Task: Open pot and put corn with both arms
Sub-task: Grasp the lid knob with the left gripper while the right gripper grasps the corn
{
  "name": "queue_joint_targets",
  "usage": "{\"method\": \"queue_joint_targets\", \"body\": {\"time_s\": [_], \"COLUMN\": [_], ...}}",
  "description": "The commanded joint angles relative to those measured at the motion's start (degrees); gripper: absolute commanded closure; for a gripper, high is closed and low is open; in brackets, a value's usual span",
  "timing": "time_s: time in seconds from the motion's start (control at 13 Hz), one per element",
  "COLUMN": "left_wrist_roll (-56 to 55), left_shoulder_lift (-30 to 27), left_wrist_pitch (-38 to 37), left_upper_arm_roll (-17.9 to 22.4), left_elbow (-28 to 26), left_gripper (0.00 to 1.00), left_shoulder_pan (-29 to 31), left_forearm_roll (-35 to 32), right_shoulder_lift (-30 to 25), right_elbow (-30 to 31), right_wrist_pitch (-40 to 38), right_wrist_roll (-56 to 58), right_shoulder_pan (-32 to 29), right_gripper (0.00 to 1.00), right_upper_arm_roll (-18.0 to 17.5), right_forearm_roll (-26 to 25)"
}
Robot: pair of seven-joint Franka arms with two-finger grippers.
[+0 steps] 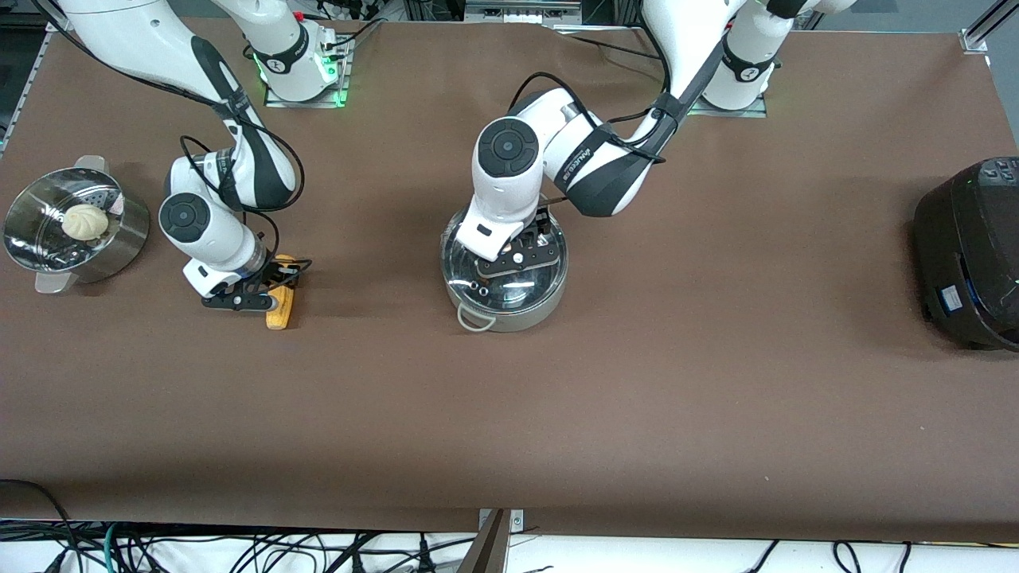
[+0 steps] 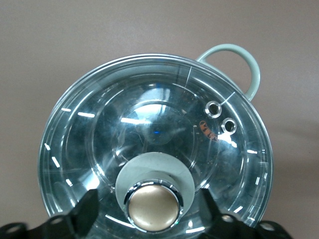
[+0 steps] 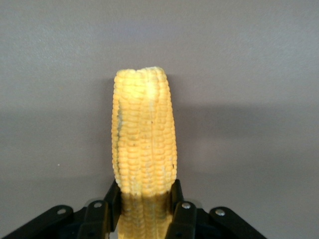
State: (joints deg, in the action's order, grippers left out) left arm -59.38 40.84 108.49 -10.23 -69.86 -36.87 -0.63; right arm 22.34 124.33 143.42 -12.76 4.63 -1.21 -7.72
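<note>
Brown tabletop (image 1: 716, 382), two arms based along its robot-side edge.

Pot (image 1: 509, 314): shiny steel, round, standing about midway along the tabletop between the two ends and roughly midway between the robot-side edge and the camera-side edge. One pale wire loop handle (image 1: 474, 318) shows on the side toward the camera. Glass lid (image 2: 149, 124) in place on the rim, with two small vent holes and a tan knob (image 2: 153, 206) on a pale round base.

Left tool (image 1: 517, 256): directly over the lid, low. In the left wrist view its black fingers (image 2: 82, 214) stand one on each side of the knob with a gap to the knob on both sides; spread, gripping nothing.

Corn (image 1: 279, 306): yellow-orange cob held just above the tabletop toward the right arm's end, between the pot and the steamer basket, its long axis running from the robot-side edge toward the camera-side edge.

Right tool (image 1: 253, 296): down at the corn. In the right wrist view the fingers (image 3: 183, 214) press against both flanks of the cob near one end; narrow, closed on the corn, which is just clear of the tabletop.

Steamer basket (image 1: 119, 247): steel, perforated bottom, at the right arm's end of the tabletop, holding a white bun (image 1: 84, 221).

Black cooker (image 1: 967, 255): at the left arm's end, against the tabletop edge.
</note>
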Motion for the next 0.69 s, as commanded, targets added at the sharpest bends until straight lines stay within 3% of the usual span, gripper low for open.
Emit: {"method": "queue_joint_targets", "body": {"time_s": [0.0,0.15,0.23,0.38,0.46,0.62], "left_wrist_roll": [-0.38,-0.21,-0.12,-0.03,-0.03,0.06], "left_shoulder_lift": [1.43,1.43,1.43,1.17,0.82,-2.85], "left_wrist_pitch": [0.50,0.50,0.50,0.50,0.32,-0.64], "left_upper_arm_roll": [0.65,0.65,0.65,0.65,0.65,0.74], "left_elbow": [2.01,1.84,1.92,1.93,1.93,1.75], "left_gripper": [0.37,0.44,0.57,0.93,1.00,1.00], "left_shoulder_pan": [-1.01,-1.01,-1.01,-0.93,-0.84,0.65], "left_forearm_roll": [-2.01,-2.10,-2.79,-2.97,-2.98,-2.28], "right_shoulder_lift": [-2.74,-2.57,-2.30,-2.30,-2.21,-2.04], "right_elbow": [-6.52,-13.29,-16.02,-21.03,-23.84,-29.65], "right_wrist_pitch": [-11.89,-21.21,-24.21,-29.57,-33.17,-40.03], "right_wrist_roll": [0.11,0.19,0.37,0.46,0.37,0.02], "right_shoulder_pan": [0.21,0.21,0.21,0.30,0.47,1.08], "right_gripper": [1.00,1.00,1.00,1.00,1.00,1.00], "right_upper_arm_roll": [-1.50,-2.56,-2.65,-3.53,-3.97,-5.46], "right_forearm_roll": [-1.07,-0.98,-0.89,-0.63,-0.11,2.51]}}
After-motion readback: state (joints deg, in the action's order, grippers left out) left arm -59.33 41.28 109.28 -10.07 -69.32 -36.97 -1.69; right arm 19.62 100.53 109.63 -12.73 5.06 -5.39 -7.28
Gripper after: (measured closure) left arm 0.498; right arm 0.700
